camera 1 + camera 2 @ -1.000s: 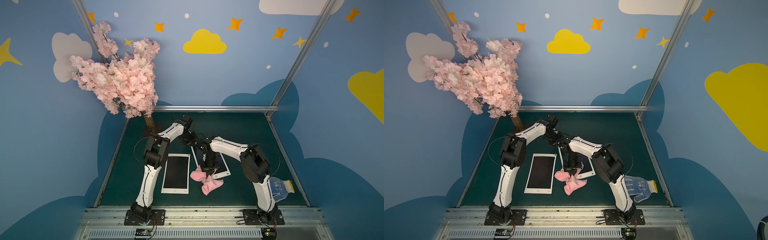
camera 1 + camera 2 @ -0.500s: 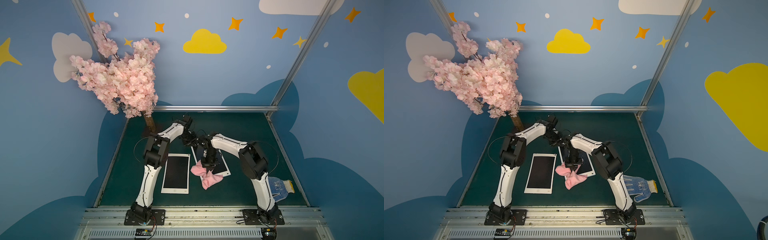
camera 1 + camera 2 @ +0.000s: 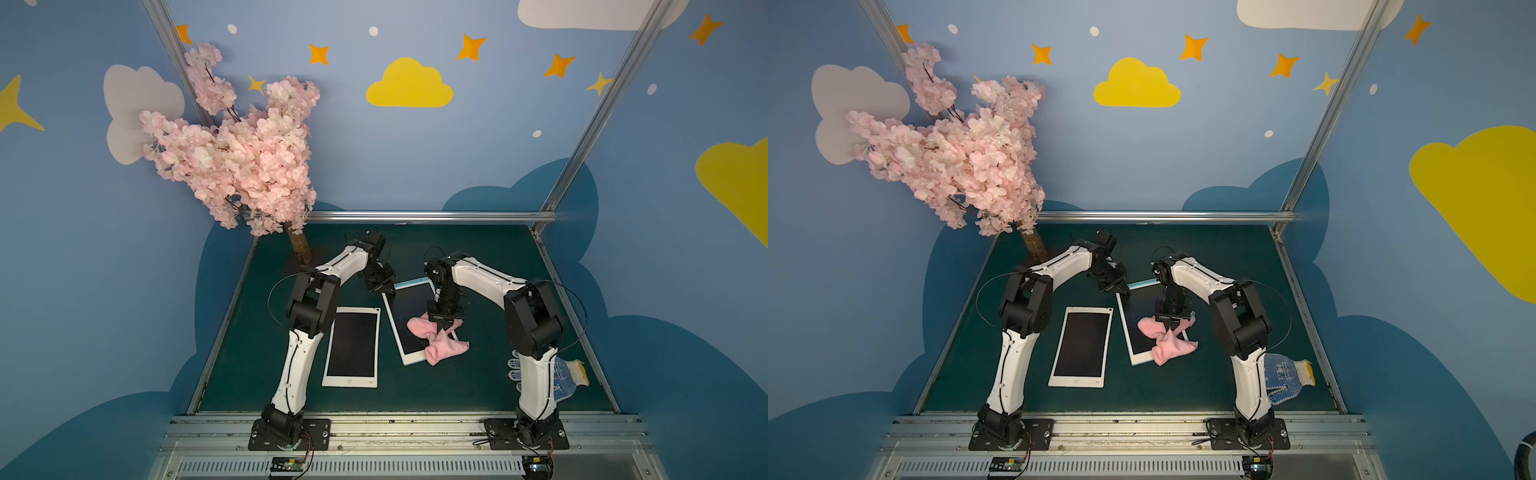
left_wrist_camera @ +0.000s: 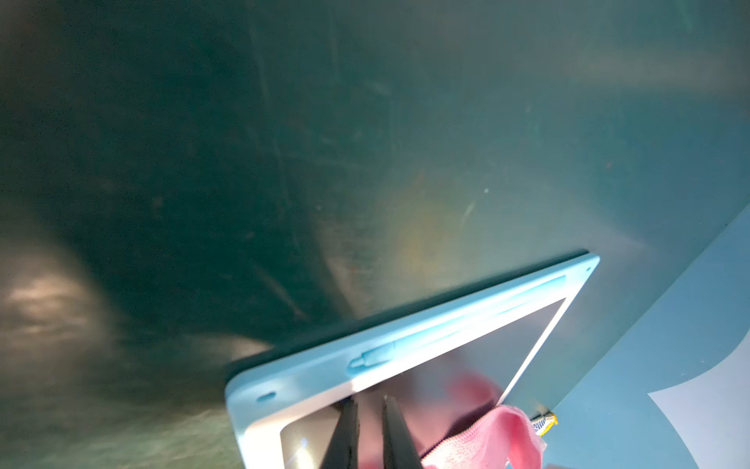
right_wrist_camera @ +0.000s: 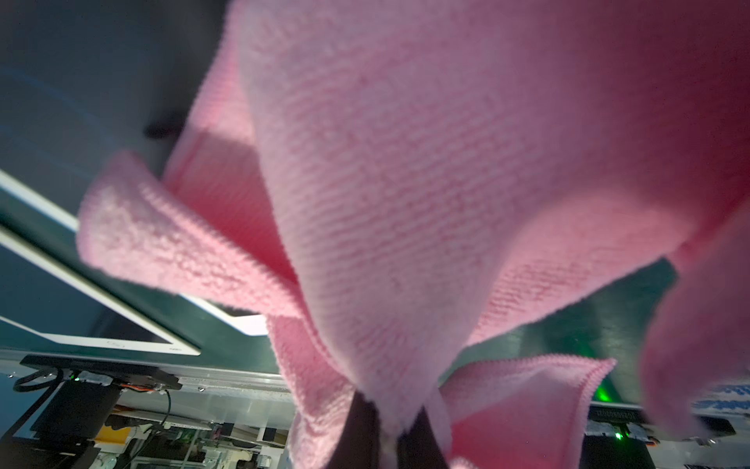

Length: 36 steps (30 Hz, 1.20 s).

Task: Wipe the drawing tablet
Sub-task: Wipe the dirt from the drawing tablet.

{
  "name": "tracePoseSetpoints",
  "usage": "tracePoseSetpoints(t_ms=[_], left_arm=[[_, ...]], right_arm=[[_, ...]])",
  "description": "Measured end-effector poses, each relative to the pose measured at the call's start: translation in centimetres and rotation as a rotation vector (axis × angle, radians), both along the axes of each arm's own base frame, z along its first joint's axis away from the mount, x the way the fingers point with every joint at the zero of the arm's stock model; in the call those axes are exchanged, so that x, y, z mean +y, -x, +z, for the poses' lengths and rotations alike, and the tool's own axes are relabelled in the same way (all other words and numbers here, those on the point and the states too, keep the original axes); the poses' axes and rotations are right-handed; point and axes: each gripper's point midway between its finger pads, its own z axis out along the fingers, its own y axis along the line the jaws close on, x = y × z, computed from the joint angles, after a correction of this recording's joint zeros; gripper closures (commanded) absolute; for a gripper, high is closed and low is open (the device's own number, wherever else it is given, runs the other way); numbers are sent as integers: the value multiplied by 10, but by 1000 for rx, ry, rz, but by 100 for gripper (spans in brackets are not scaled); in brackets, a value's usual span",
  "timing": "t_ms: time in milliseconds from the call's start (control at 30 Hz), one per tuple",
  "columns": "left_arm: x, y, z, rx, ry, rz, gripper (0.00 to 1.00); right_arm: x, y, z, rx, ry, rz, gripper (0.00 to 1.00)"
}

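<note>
Pinching the pink cloth (image 3: 437,340) in closed jaws, the right gripper (image 3: 442,328) presses it onto the blue-edged tablet (image 3: 409,305); the left gripper (image 4: 368,436), jaws narrow and empty, touches its corner.

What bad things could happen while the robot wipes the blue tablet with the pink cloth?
1. The pink cloth hangs partly off the blue tablet edge, so loose folds might drag on the table instead of cleaning.
2. The left gripper presses only one far corner of the tablet with its tips, so a hard wipe from the right gripper could swing it toward the white tablet.
</note>
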Motion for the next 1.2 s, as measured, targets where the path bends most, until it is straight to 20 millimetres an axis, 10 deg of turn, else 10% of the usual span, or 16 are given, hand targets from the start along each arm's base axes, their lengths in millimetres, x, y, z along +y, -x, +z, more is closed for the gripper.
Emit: tracePoseSetpoints(t_ms=[267, 700, 1200], left_arm=[[-2, 1, 0, 0, 1, -4, 85], [-4, 2, 0, -2, 5, -8, 85], [-3, 2, 0, -2, 4, -7, 85]], right_arm=[[79, 41, -1, -1, -63, 186, 100], [-12, 61, -19, 77, 41, 34, 100], [4, 66, -32, 74, 47, 72, 100]])
